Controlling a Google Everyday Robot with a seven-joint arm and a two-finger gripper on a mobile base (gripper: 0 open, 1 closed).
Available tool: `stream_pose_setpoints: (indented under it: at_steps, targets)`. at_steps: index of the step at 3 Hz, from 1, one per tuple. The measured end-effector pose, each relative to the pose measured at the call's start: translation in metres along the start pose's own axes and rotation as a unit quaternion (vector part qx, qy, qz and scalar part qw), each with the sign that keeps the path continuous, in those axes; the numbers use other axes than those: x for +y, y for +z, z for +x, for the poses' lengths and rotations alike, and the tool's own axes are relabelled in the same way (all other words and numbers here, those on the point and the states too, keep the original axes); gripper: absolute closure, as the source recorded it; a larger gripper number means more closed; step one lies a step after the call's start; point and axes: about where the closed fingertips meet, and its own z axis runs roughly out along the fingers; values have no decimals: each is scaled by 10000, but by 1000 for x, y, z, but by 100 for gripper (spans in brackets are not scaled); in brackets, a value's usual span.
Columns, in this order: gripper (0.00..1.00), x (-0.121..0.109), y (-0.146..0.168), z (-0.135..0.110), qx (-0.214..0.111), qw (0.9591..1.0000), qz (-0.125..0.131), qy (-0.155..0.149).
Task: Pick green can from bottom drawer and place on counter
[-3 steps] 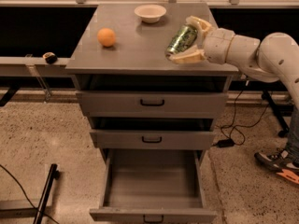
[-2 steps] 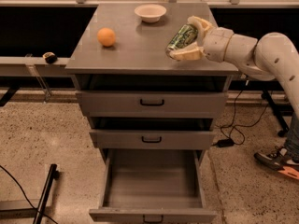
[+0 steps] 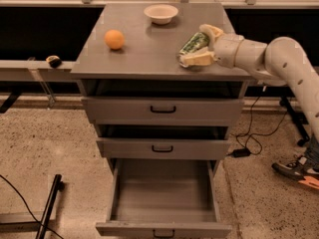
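Movement since the earlier frame is slight: the hand [image 3: 197, 46] has edged further in over the worktop [image 3: 144, 54], carrying the green can [image 3: 192, 43] with it.

Present condition: the hand is closed about the green can, one finger [image 3: 199, 59] beneath it and the other above. The can lies tilted between them, its lower end pointing away from the arm [image 3: 289, 59]. That end is at or just above the surface; contact cannot be confirmed. The hand sits over the arm-side part of the worktop, near the front edge.

Surroundings, taken from the hand: the orange [image 3: 114, 39] lies well apart, across the worktop on the side away from the arm. The bowl [image 3: 161, 13] stands near, further back toward the rear edge. The bottom drawer [image 3: 159, 200] stands pulled out well below the hand and shows nothing inside.

Assessment: retrieval appears complete and the placing step is in hand. To do it well, the hand ought to lower until the can bears on the surface before the fingers part, since a tilted can let go from above would likely roll. Laid on its side it may still roll toward the front edge or the orange. Setting it upright, or releasing slowly, would be the safer course. Withdrawal should run straight back along the arm, clear of the bowl.
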Motion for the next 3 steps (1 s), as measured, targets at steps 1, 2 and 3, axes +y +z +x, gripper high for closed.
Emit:
stream_pose_setpoints:
  at_steps: [1, 2, 3]
  targets:
    - [84, 4, 7, 13, 20, 9998, -61, 199]
    - [60, 4, 7, 13, 20, 9998, -61, 200]
    - [38, 4, 7, 13, 20, 9998, -61, 200]
